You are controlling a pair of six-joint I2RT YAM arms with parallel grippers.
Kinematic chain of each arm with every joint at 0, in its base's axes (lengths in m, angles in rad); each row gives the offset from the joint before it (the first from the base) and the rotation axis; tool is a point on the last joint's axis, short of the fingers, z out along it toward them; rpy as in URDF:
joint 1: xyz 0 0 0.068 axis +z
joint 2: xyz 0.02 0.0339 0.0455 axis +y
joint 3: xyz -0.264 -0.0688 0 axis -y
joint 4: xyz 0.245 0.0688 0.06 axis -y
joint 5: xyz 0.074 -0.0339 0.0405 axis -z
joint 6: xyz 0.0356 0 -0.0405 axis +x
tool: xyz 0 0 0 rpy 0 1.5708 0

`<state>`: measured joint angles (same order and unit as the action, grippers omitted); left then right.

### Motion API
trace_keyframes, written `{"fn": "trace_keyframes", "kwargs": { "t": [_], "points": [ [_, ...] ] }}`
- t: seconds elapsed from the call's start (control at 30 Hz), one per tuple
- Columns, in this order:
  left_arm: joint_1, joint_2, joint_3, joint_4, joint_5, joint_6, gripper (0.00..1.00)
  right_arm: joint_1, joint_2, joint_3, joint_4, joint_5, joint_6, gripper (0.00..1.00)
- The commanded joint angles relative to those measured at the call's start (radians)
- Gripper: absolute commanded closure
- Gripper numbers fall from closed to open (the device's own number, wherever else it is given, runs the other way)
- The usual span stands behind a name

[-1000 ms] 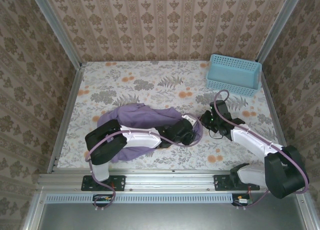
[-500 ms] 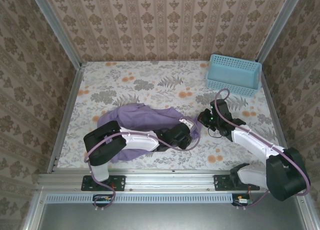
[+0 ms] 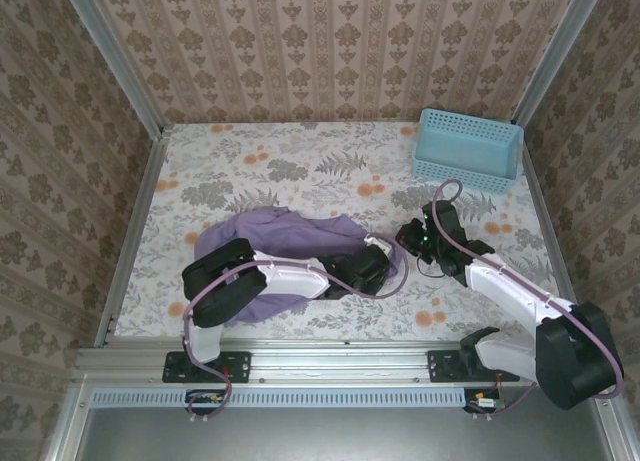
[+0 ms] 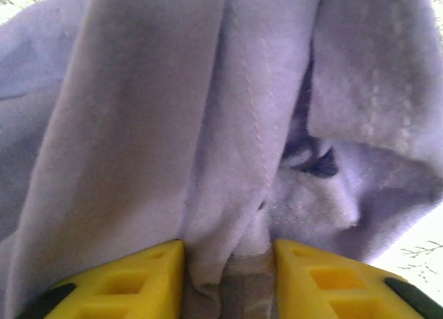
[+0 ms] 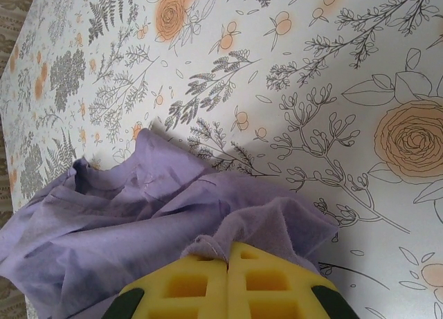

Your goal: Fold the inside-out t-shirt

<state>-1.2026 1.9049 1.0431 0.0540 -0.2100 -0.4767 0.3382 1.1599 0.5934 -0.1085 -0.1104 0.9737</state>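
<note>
The t-shirt (image 3: 285, 231) lies bunched in a long heap on the near half of the table (image 3: 300, 161), left of the middle. Its long axis runs left to right, roughly along the table's near edge. One end points toward the left edge and the other toward the middle. No neck or sleeve can be made out in the folds, so I cannot tell which end is the top.

The left gripper (image 3: 373, 267) sits on the heap's near right part. In the left wrist view its yellow fingers (image 4: 131, 284) stand a little apart, with a thick fold of the t-shirt (image 4: 138, 125) lying loose between them. A stitched seam runs up that fold.

The right gripper (image 3: 406, 239) is at the heap's right end. In the right wrist view its fingers (image 5: 187, 284) are pressed together, pinching an edge of the t-shirt (image 5: 124, 222) at their tips, and the cloth spreads away to the left over the flowered table (image 5: 332, 70).

The blue basket (image 3: 465, 176) stands in the far right corner, well apart from the t-shirt. Its own blue floor shows inside.
</note>
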Motion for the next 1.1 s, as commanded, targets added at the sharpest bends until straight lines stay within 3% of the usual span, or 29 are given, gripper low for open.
{"fn": "trace_keyframes", "kwargs": {
  "t": [0.0, 0.13, 0.37, 0.57, 0.7, 0.9, 1.07],
  "points": [
    [0.006, 0.003, 0.015, -0.035, -0.02, -0.01, 0.7, -0.003, -0.022, -0.013, 0.0, 0.008, 0.013, 1.0],
    [-0.001, -0.051, -0.006, -0.035, -0.051, -0.01, 0.83, -0.004, -0.01, -0.015, -0.011, 0.025, 0.003, 1.0],
    [-0.053, -0.233, -0.101, 0.02, -0.109, 0.025, 0.94, -0.016, 0.052, -0.014, -0.03, 0.09, -0.042, 1.0],
    [-0.086, -0.412, -0.247, 0.131, -0.096, 0.065, 0.96, -0.06, 0.153, -0.004, 0.014, 0.067, -0.067, 1.0],
    [-0.073, -0.486, -0.314, 0.152, -0.097, 0.067, 0.95, -0.09, 0.175, -0.01, 0.081, -0.03, -0.085, 1.0],
    [-0.005, -0.539, -0.379, 0.181, -0.048, 0.041, 0.95, -0.124, 0.065, -0.046, 0.063, -0.123, -0.135, 1.0],
    [0.047, -0.608, -0.431, 0.216, -0.009, 0.024, 0.95, -0.154, -0.062, -0.082, -0.009, -0.128, -0.173, 1.0]
  ]
}}
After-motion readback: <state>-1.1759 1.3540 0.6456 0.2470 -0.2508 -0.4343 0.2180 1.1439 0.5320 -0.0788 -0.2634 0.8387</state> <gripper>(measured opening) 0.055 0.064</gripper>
